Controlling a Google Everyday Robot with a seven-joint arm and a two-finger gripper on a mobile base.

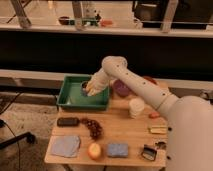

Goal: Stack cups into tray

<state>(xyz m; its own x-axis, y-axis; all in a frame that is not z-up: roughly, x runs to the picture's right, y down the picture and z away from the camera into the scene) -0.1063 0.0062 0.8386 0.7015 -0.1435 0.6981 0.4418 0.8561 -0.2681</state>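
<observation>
Cups sit apart: the dark grey cup (84,86) is held over the green tray (70,98), toward its two o'clock corner, right against my gripper (91,90). The white cup (136,107) stands on the wooden table (125,132), at four o'clock from the tray, with a purple bowl (121,88) at its eleven o'clock.

No readable text, label, brand, number or sign in view: tray (75,105) walls are plain, white cup (136,107) is unmarked, and items on the wooden table (125,131) are too small to tell any print. Gripper (91,90) is above the tray, toward its 3 o'clock side, at the dark grey cup (84,86).
</observation>
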